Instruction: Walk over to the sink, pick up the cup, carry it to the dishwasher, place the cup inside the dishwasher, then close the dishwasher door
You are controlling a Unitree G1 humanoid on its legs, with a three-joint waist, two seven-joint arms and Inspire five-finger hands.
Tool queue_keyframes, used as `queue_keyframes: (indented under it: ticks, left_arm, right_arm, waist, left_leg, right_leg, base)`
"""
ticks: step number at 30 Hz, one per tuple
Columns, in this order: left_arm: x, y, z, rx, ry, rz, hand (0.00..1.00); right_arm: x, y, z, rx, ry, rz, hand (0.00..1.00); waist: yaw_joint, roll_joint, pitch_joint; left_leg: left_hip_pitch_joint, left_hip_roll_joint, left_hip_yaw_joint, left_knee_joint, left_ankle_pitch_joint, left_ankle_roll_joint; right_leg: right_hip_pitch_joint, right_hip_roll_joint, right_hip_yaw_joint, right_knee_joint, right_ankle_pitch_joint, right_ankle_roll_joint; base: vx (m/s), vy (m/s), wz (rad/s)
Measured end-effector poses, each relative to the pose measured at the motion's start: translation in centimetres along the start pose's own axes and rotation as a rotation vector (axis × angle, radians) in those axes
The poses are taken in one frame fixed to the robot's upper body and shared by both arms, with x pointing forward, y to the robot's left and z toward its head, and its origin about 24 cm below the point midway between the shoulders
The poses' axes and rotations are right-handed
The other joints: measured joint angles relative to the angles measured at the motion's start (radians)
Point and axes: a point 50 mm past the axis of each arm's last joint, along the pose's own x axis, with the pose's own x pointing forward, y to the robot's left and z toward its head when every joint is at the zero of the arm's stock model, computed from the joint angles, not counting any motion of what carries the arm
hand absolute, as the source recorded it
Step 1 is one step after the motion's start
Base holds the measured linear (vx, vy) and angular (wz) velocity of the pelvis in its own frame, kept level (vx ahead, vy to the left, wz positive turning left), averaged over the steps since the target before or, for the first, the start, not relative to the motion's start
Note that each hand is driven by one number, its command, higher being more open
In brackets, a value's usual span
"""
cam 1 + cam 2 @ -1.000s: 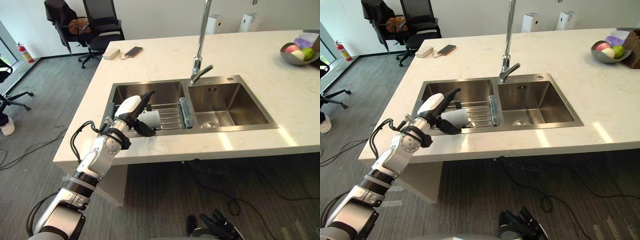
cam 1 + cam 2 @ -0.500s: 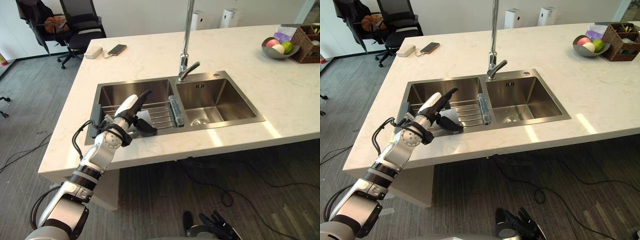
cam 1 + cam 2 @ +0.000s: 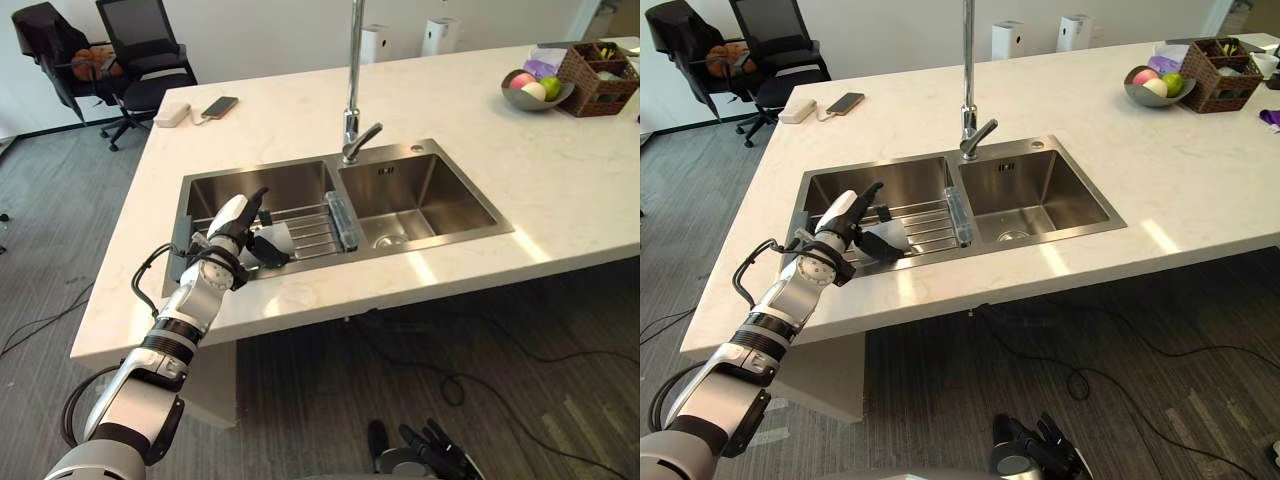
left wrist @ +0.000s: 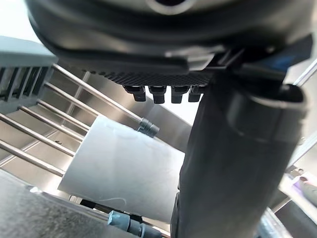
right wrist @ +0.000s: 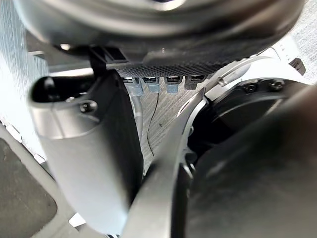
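Marble counter (image 3: 300,120), steel sink (image 3: 425,195) — white cup (image 3: 274,243) lying sideways on rack (image 3: 316,228), left hand (image 3: 228,220) wide, perhaps touching.

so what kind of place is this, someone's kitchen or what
Probably an office kitchenette or demo kitchen rather than a home: a pale stone-look island counter with a double steel sink and tall tap, a fruit bowl, and office chairs on grey carpet behind.

No legible text, labels, numbers, signs; small dark mark on sink (image 3: 400,180) wall unreadable.
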Motion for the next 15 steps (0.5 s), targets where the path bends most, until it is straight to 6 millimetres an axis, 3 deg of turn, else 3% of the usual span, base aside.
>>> queue_keyframes:
  ticks: [15]
  left_arm:
    - [0.87, 1.01, -0.40, 0.085, 0.092, -0.082, 1.00]
  right_arm:
    - [0.05, -0.03, 0.19, 0.013, -0.002, 0.007, 1.00]
  waist:
    - [-0.007, 0.012, 0.007]
  left_leg:
    - [0.003, -0.005, 0.014, -0.008, -0.002, -0.003]
  right_leg:
    - [-0.009, 0.003, 0.010, -0.001, 0.004, -0.003]
  base:
    - [-0.02, -0.007, -0.03]
